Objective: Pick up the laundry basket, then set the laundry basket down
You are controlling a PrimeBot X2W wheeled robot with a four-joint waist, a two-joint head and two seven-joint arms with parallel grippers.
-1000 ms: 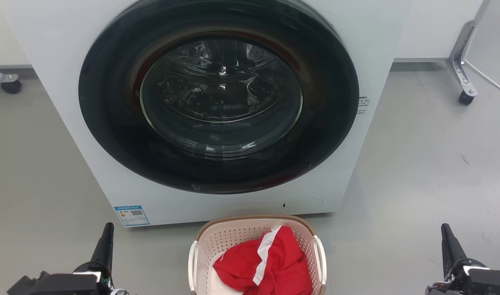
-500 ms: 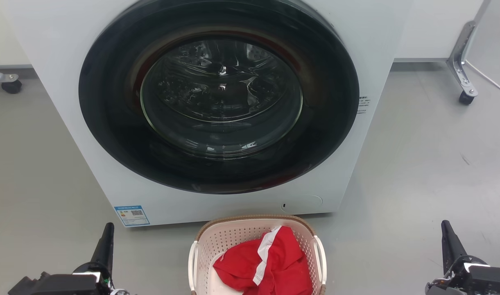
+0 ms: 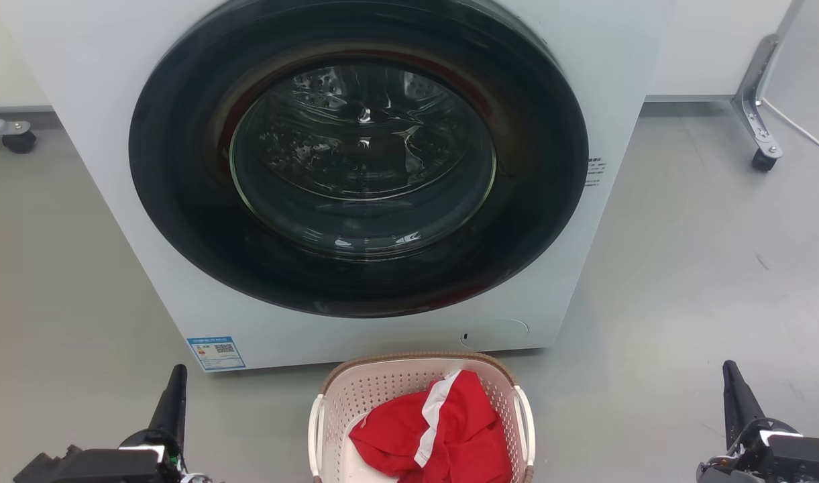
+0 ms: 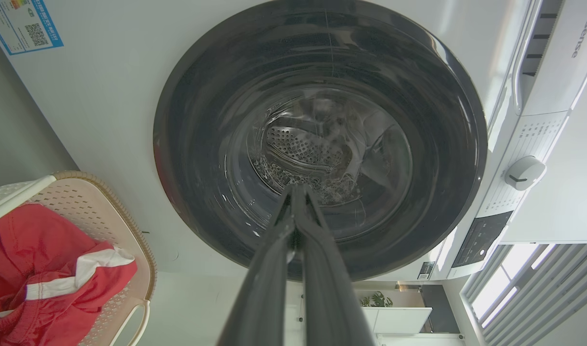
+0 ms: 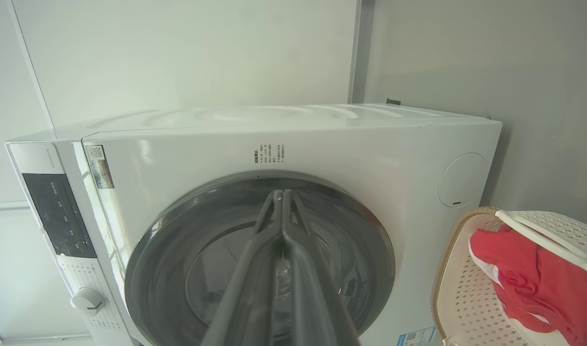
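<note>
The cream-white laundry basket (image 3: 382, 386) with a brown rim and white side handles stands on the floor at the bottom centre of the head view, just before the washing machine. A red and white garment (image 3: 443, 433) lies in it. The basket (image 4: 89, 211) shows at the lower left of the left wrist view, and the basket (image 5: 466, 288) at the lower right of the right wrist view. My left gripper (image 3: 178, 372) is low at the left, well apart from the basket, fingers shut together (image 4: 295, 190). My right gripper (image 3: 729, 369) is far to the right, also shut (image 5: 280, 194).
A white front-loading washing machine (image 3: 181, 282) with a closed dark round door (image 3: 359, 157) fills the upper middle. Grey floor (image 3: 684, 268) lies on both sides. A wheeled metal leg (image 3: 758, 127) stands at the upper right and a caster (image 3: 17, 137) at the left edge.
</note>
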